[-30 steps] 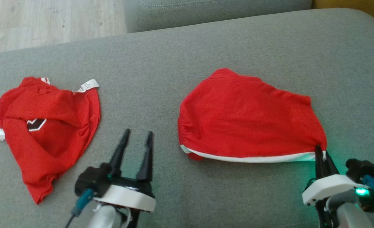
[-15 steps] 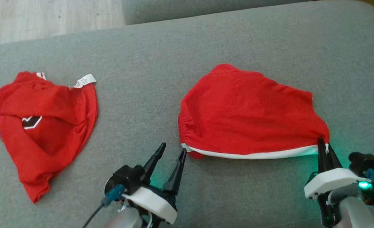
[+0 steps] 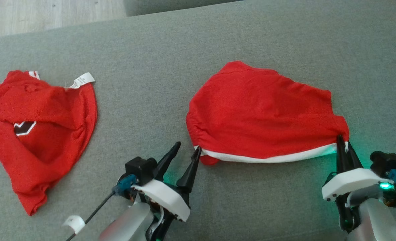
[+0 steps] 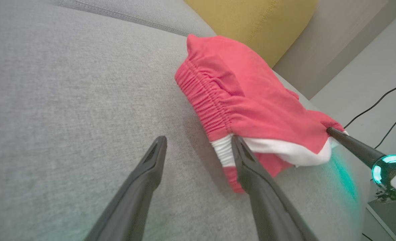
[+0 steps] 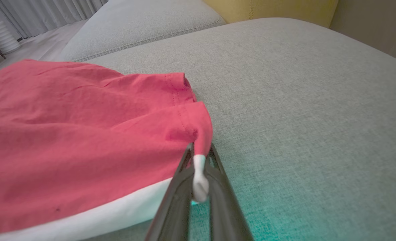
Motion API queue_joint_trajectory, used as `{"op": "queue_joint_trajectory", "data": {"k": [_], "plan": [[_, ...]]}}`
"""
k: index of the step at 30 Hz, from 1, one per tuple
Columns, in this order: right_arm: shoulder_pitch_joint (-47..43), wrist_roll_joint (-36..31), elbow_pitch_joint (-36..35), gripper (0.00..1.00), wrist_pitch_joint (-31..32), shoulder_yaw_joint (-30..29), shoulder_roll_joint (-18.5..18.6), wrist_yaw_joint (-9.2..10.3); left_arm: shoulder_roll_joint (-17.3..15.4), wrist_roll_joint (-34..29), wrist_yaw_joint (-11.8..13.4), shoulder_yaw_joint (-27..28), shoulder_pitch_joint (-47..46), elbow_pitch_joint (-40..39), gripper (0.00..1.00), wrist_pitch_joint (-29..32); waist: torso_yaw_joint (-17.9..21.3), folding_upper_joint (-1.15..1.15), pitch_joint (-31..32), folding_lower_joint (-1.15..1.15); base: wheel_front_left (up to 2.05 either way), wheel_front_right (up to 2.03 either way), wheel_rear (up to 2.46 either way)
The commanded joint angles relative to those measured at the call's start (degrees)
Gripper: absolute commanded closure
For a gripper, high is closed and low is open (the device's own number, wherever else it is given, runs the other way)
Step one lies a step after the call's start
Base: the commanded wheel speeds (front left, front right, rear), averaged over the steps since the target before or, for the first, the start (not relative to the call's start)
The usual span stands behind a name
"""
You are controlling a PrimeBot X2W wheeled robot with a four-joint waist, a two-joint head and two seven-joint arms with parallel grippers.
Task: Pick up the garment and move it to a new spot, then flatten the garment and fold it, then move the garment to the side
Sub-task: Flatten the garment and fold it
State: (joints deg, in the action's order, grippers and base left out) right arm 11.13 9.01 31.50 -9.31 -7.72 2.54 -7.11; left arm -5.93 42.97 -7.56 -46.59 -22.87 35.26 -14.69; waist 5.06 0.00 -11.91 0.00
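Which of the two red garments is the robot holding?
The right garment, with the white edge: the right gripper pinches its corner. The left garment, crumpled with a white tag, lies untouched.

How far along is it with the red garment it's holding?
The red cloth garment with a white band lies roughly spread on the grey sofa cushion. Right gripper pinches its near right corner; left gripper is open at the near left corner. Folding and moving aside remain.
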Motion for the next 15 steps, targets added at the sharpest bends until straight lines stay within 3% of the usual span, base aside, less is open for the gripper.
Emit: {"op": "queue_joint_trajectory", "data": {"k": [1, 15], "plan": [[1.38, 0.05, -1.78, 1.0, -0.43, 1.43, 0.33, -0.37, -0.64, 1.23, 0.08, 0.13, -2.16, -1.45, 0.0, -0.3, 0.03, 0.0, -0.2, 0.0, 0.0, 0.0, 0.0], [1.8, 0.19, -0.6, 1.0, -0.91, 1.5, 0.33, -0.37, -4.01, 7.49, 0.08, -6.84, -3.04, -7.34, 0.0, -0.3, 0.06, 0.0, -0.09, 0.0, 0.0, 0.0, 0.0]]}}
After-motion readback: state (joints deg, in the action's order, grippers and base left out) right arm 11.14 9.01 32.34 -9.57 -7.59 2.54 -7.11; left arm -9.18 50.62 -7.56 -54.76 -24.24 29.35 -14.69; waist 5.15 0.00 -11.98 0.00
